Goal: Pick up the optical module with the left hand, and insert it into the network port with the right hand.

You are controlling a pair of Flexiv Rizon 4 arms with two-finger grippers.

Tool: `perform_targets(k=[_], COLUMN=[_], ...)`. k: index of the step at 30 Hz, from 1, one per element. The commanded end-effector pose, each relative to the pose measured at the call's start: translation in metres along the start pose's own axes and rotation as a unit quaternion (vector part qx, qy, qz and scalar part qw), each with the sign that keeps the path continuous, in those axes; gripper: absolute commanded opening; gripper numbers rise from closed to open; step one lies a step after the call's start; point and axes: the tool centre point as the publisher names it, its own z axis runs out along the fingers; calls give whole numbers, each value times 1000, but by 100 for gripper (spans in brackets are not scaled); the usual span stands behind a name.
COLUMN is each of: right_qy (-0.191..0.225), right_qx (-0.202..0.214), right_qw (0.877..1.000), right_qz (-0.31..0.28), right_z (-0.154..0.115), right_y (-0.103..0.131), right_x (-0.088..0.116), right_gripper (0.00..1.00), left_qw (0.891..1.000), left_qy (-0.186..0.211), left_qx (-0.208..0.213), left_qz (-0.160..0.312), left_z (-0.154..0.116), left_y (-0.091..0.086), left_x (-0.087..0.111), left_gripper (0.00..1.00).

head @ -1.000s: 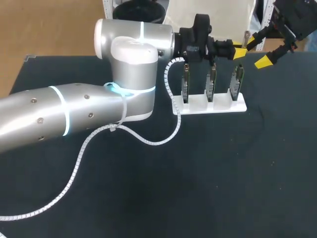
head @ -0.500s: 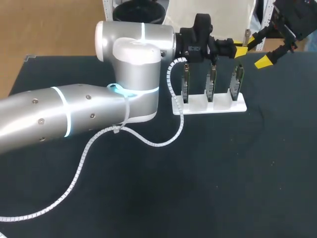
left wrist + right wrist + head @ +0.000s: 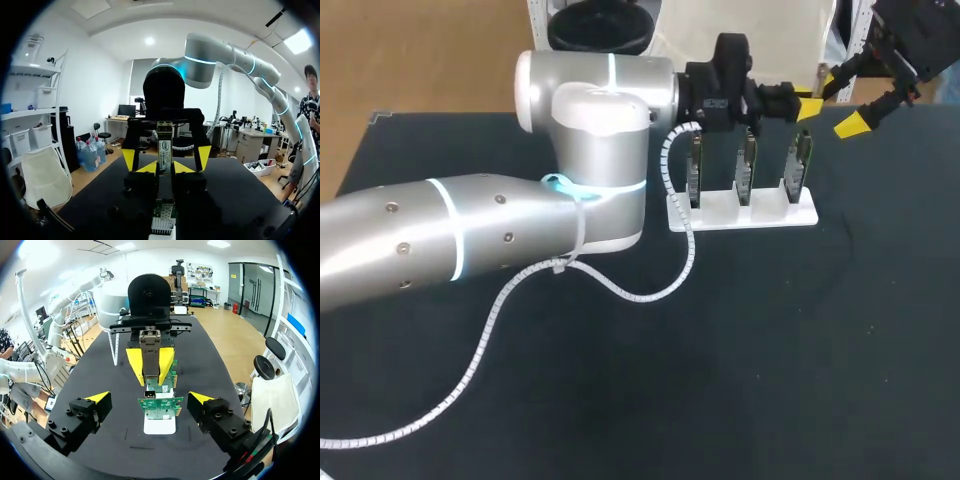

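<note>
Module [image 3: 164, 145] clamped in left end effector [image 3: 165, 169], held in the air over the boards [image 3: 747, 165] in the white stand [image 3: 750, 215], off the counter. Right end effector [image 3: 150, 399] released, fingers spread, facing the module from near. Looks like the handover step. Right should centre on the module's free end, square to its long sides, and clench fully before left lets go. Grip should leave the insertion end bare for the port.
</note>
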Motion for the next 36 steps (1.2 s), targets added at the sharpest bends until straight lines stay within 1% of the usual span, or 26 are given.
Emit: perform_targets(k=[1,7,10,23,25,32,36], right_qy=[0,0,0,0,-2,-4,-24], right_qx=[1,1,1,1,9,28,32], right_qw=[1000,1000,1000,1000,1000,1000,999], right_qz=[0,0,0,0,-1,-9,-20], right_z=[0,0,0,0,-2,-14,-25], right_y=[1,1,1,1,-2,-12,-14], right_x=[0,0,0,0,-1,-9,-21], right_gripper=[100,100,100,100,100,100,100], left_qw=[1000,1000,1000,1000,1000,1000,1000], left_qy=[-1,1,-5,-5,-5,-5,-5], left_qx=[-2,2,4,6,6,6,6], left_qz=[0,-1,8,3,3,3,3], left_z=[-1,-2,-4,-5,-5,-5,-5], left_y=[-1,0,0,3,3,3,3], left_x=[2,4,2,3,3,3,3], left_gripper=[0,0,0,0,0,0,0])
